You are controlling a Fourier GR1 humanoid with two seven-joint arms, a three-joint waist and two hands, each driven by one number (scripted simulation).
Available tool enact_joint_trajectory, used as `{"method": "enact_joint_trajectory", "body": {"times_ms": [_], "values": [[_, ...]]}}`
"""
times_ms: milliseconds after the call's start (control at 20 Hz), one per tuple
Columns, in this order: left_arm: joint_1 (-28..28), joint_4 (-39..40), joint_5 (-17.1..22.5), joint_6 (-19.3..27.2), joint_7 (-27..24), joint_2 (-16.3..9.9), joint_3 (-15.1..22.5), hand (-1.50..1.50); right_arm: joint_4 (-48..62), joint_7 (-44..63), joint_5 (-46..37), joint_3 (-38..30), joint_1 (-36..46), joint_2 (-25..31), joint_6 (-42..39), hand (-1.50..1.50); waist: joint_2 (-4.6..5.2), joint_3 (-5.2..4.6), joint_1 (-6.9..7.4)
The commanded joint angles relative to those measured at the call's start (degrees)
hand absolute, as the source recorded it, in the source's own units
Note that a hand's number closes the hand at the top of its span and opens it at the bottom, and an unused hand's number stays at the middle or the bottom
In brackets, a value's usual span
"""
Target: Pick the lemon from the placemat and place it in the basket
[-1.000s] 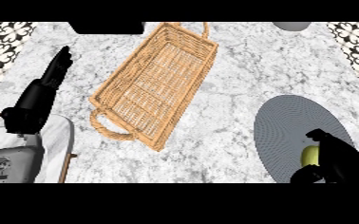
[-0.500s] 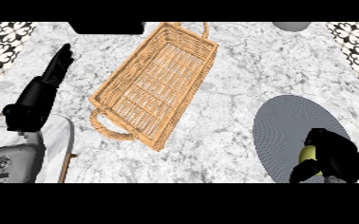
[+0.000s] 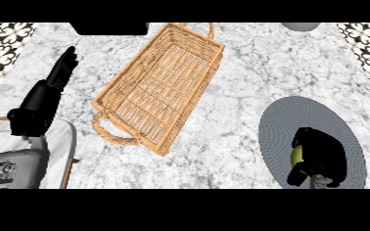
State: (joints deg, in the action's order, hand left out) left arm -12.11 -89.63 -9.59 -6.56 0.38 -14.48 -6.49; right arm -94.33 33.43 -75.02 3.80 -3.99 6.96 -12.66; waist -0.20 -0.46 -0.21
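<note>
The wicker basket (image 3: 160, 89) lies slantwise on the marbled counter (image 3: 239, 78), one rope handle at its near-left end and another at its far end, and it serves as my marker for everything else. Well off to the right of the basket and nearer the robot sits the grey oval placemat (image 3: 278, 127). Over that mat the right hand (image 3: 321, 159) is curled down around the lemon (image 3: 295, 155), of which only a yellow-green sliver shows at the hand's left side; the fruit is still on or just above the mat, I cannot tell which. To the left of the basket, apart from it, the left hand (image 3: 49, 94) rests open with its fingers straight and pointing away from the robot.
</note>
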Motion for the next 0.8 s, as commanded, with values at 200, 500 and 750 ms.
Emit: {"method": "enact_joint_trajectory", "body": {"times_ms": [200,500,750], "values": [[1.1,0.9,0.3,0.0,-0.9,0.5,-0.6,0.0,-15.7,4.1,-1.0,1.4,3.2,-5.1,8.0,1.5,-0.18,0.42,-0.43],[0.5,0.1,-0.2,-0.4,-0.8,0.2,0.0,0.0,-26.8,2.9,11.4,2.5,12.3,-6.9,11.8,1.5,-0.09,0.48,0.03],[-0.4,-1.9,-0.2,-0.5,2.9,1.0,1.0,0.0,-30.4,10.5,11.3,2.0,29.7,-6.9,0.5,1.5,0.01,0.4,0.82]]}}
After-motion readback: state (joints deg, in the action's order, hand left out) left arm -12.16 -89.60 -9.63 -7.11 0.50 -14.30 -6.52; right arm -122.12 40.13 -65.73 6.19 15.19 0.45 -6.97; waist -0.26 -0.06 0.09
